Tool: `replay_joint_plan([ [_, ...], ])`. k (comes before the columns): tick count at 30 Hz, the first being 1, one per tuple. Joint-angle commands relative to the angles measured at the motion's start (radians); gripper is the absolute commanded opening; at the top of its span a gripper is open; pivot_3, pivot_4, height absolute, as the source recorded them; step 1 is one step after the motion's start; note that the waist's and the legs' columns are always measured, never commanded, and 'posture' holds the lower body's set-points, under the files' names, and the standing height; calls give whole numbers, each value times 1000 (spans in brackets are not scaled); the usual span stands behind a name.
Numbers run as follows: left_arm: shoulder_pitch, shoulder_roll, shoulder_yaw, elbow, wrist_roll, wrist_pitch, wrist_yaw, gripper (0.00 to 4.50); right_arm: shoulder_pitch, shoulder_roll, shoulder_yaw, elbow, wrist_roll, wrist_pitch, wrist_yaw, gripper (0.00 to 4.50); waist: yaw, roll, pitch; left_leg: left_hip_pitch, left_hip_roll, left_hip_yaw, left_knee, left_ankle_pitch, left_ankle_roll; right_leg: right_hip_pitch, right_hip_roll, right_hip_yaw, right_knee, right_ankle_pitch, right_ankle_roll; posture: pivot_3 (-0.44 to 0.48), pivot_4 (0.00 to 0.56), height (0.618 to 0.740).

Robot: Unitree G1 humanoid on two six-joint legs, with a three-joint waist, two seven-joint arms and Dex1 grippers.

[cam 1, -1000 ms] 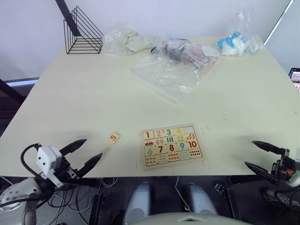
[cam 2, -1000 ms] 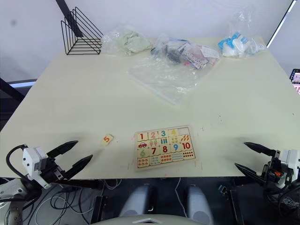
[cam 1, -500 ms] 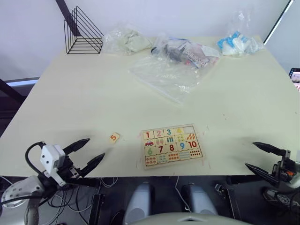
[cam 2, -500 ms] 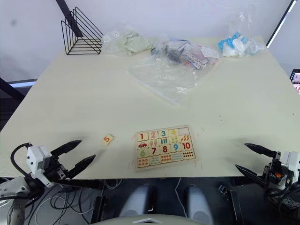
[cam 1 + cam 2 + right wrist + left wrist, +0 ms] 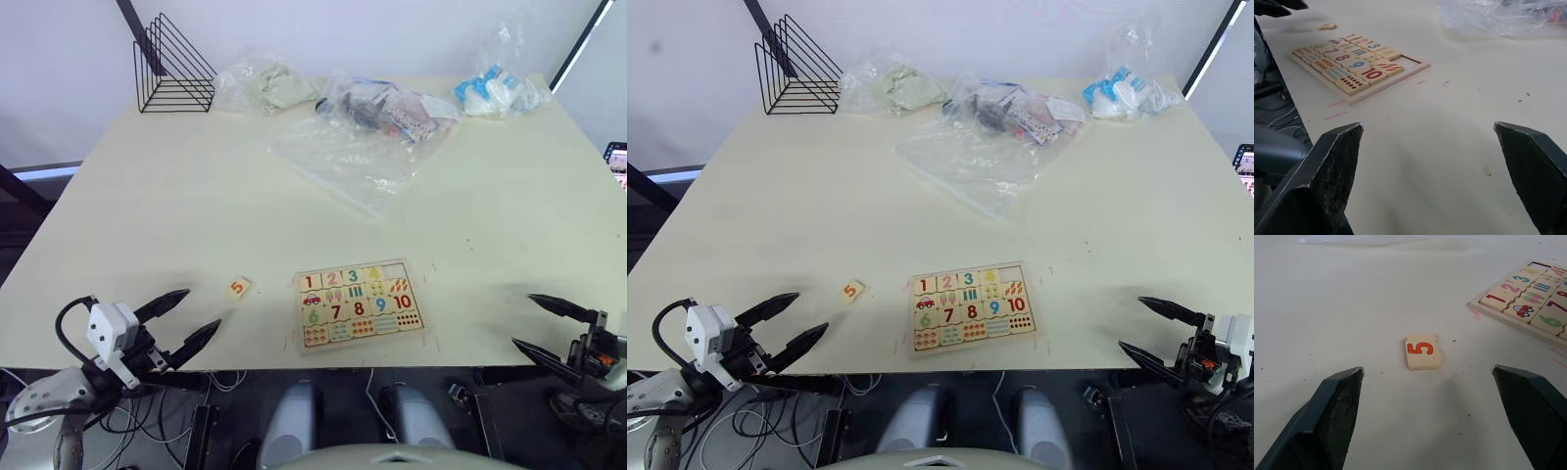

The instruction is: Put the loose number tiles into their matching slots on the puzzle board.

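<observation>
Puzzle board (image 5: pixel 359 304), a flat pale-wood tray with a raised rim, lies low in the centre of my left eye view on the smooth cream table (image 5: pixel 196 196). Digits 1 to 4 sit in its top row, and the slot (image 5: pixel 394 270) at that row's right end is bare. To the board's left, apart from it, lies the loose 5 tile (image 5: pixel 238 287), a small pale square with an orange digit. At lower left my left gripper (image 5: pixel 181 323) has its black fingers spread wide on nothing; at lower right my right gripper (image 5: pixel 547 328) is likewise wide and empty. Along the top of the frame are a black wire rack (image 5: pixel 172 66) and crinkled clear plastic bags (image 5: pixel 362 137). Compared with a second ago, board and tile lie as they did; the left gripper has hardly shifted.

In the left wrist view, the tile sits centred beyond the parted fingers (image 5: pixel 1327 421), untouched, with the board at upper right.

In the right wrist view, the board is at upper left, its bare slot nearest the bags, and the fingers (image 5: pixel 1327 181) stand wide apart.
</observation>
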Motion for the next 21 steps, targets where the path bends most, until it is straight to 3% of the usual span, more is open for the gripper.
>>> replay_joint_plan([
  [1,11,-1,3,-33,-2,-10,12,4455,-13,-10,-18,-29,28,17,12,4500,0,0,0,0,0,0,0,0,0,0,0,0,0,0,0,0,150,740],
  [11,34,-50,-43,-191,40,109,222,4455,-111,-87,28,-116,100,156,134,4500,0,0,0,0,0,-3,0,0,0,0,0,1,0,0,0,0,150,740],
  [21,30,-84,-94,-324,94,267,423,4455,-155,-174,135,-148,169,166,138,4500,1,0,0,0,0,-4,0,0,0,0,0,0,0,0,0,0,150,740],
])
